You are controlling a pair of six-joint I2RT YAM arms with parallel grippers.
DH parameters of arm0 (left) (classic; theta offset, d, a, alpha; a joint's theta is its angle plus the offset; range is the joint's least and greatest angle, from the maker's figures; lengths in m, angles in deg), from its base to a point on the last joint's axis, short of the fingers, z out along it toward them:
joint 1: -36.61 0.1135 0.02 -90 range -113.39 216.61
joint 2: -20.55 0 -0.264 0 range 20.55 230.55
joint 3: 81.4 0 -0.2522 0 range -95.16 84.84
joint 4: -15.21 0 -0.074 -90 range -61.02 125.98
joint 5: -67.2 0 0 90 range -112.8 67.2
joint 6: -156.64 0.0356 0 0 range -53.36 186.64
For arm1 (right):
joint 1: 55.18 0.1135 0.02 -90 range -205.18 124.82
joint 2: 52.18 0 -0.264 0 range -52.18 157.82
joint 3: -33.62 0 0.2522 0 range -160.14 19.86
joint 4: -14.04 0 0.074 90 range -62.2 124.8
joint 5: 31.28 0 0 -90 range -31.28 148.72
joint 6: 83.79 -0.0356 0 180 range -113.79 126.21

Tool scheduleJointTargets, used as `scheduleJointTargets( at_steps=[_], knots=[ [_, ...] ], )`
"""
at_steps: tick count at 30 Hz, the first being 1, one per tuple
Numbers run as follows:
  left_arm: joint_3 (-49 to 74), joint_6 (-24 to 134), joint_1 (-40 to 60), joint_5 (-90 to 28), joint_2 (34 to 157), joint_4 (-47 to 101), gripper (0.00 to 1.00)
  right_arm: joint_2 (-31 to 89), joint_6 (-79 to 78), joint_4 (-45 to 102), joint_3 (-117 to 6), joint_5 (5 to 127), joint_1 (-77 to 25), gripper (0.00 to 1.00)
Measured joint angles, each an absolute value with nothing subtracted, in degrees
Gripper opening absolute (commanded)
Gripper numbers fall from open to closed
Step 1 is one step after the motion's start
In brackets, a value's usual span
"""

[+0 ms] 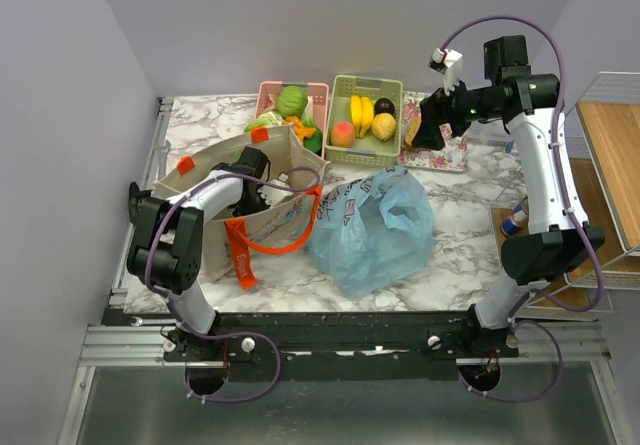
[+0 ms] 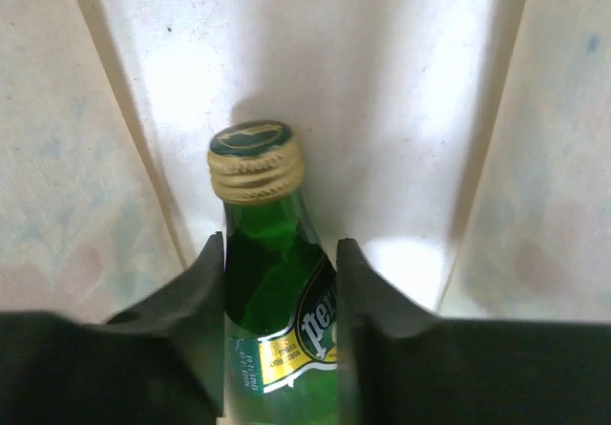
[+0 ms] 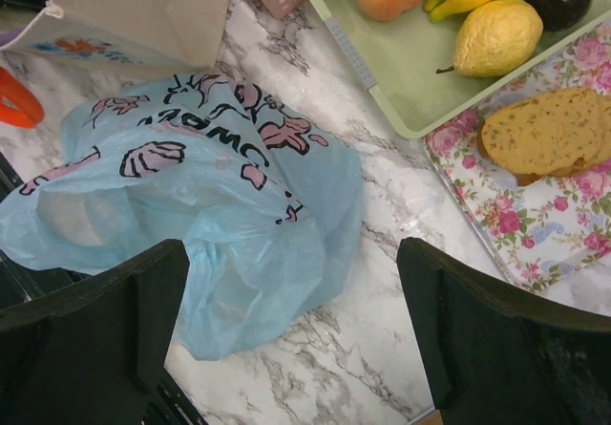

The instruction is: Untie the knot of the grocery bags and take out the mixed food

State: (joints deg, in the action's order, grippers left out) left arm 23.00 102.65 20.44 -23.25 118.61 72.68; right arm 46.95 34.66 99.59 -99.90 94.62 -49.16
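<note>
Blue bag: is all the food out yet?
Looks mostly done. The blue plastic bag lies untied, open and slumped; a cabbage sits in the pink basket, a peach in the green basket. Now the left gripper clasps a green glass bottle inside the canvas tote; the right gripper hangs open. Whether anything hides in the bag, I can't tell.

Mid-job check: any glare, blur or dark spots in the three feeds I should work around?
Left wrist: light glares in white patches off the beige canvas tote's floor around the green glass bottle; the left tool's fingers are near-black. Right wrist: even light, the light blue plastic bag sharp, the right tool's fingers featureless black. Top external: evenly lit, no glare, faint shadows on the white marble table.
</note>
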Motion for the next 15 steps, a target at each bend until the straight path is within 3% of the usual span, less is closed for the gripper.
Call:
scheduleJointTargets(
  at_steps=[6,15],
  knots=[
    [23.1,100.8,20.6,-26.5,114.7,73.2,0.00,46.2,34.6,98.5,-97.5,94.8,-49.1,1.00],
    [22.4,98.9,20.7,-34.5,96.6,77.7,0.00,45.3,34.0,95.8,-93.3,97.2,-47.8,1.00]
  ],
)
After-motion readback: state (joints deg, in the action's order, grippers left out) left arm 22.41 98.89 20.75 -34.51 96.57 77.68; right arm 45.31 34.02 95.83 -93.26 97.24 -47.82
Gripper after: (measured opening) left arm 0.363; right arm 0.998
